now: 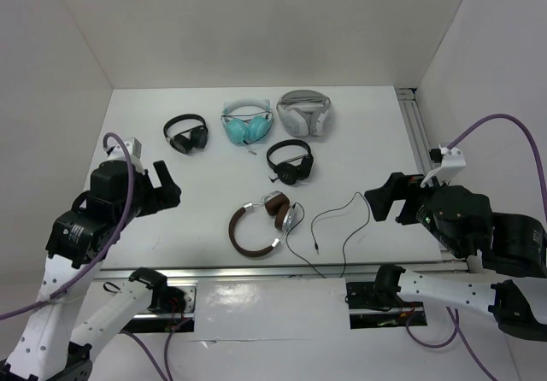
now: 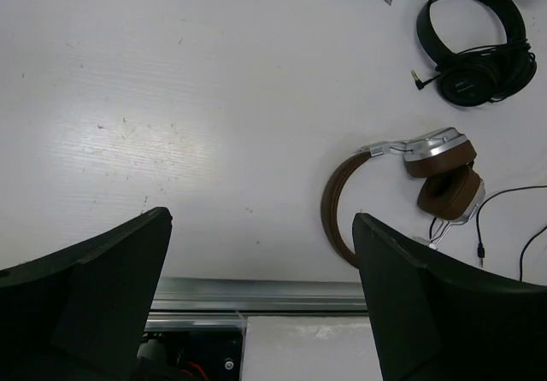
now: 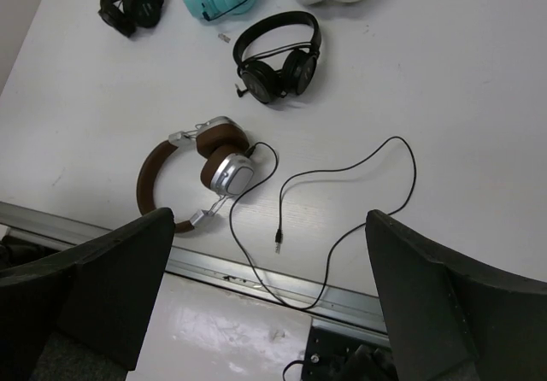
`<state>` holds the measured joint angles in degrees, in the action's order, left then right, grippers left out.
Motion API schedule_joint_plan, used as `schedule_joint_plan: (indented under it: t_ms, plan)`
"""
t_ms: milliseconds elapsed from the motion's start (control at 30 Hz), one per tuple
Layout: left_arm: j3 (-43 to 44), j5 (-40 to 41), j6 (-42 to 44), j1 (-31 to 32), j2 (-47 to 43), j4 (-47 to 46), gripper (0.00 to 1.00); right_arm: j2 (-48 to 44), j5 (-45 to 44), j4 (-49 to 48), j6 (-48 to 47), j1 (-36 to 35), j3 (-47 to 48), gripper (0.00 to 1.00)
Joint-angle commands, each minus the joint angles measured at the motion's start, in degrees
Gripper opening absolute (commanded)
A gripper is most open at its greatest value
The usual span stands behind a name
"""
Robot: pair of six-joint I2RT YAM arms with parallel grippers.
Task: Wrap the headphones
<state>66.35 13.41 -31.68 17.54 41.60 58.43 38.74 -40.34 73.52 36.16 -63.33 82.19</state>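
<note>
Near the front edge of the worktop [image 1: 359,142], roughly midway between the two arms, lie the headphones [image 3: 229,169] – flat on their side, headband bowed toward the left arm, the two cups folded close together at the right end. Placement appears deliberate: the spot looks reachable by either arm.

Condition of the item: brown leather headband, brown ear pads, silver metal cups. No damage is visible. The thin black cable [image 3: 342,169] is wholly unwound. It leaves the cups, loops out to the right in wide open curves, and one bend reaches the metal rail [image 1: 256,270] at the front edge. The plug end lies loose on the worktop just right of the cups.

Left hand [image 1: 167,184]: raised above the left side, well apart from the headphones, fingers spread, holding nothing.

Right hand [image 1: 382,200]: raised at the right, near the outermost loop of cable but not touching it, fingers likewise spread and empty.

Judgement: wrapping has not begun; both hands look staged for a first approach, with the right better placed for the cable and the left for the headband.

Other items, farther back and clear of the work: a black pair [image 1: 289,161], a smaller black pair [image 1: 185,132], a teal pair [image 1: 246,125] and a white pair [image 1: 305,112] – none touching the cable.
</note>
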Motion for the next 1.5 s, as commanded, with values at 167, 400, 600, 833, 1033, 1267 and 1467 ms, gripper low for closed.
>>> schedule_joint_plan:
  t_ms: [167, 400, 600, 833, 1033, 1267, 1467]
  plan:
    - [-3.06, 0.48, -1.19, -0.23, -0.91, -2.88, 1.0, -3.14, -1.15, -1.62, -0.22, -0.38, 0.26, 1.0]
    - [-5.35, -2.23, -3.47, -0.23, 3.21, -3.68, 1.0, -5.17, -5.54, -0.3, 5.93, -5.66, -1.94, 1.0]
    - [-15.18, -12.35, -11.63, 4.15, 6.81, -17.62, 1.0, 0.89, -8.27, -0.13, 7.87, -6.37, -5.72, 1.0]
    - [-17.75, 1.95, -33.32, 30.75, 22.72, -21.1, 1.0, 8.71, -8.97, -5.22, 4.53, -6.37, -7.75, 1.0]
    - [-20.99, 9.17, -54.79, 36.51, 25.72, -15.54, 1.0, 8.81, -5.55, -8.38, 2.69, -6.37, -9.76, 1.0]
    - [-25.83, 9.71, -59.99, 36.51, 29.14, -18.61, 0.97, 3.28, -3.0, -11.37, 1.29, -6.37, -12.41, 1.0]
    - [-27.06, 8.65, -61.13, 36.51, 36.52, -22.13, 0.94, 3.0, -1.94, -13.05, 0.14, -6.37, -12.94, 1.0]
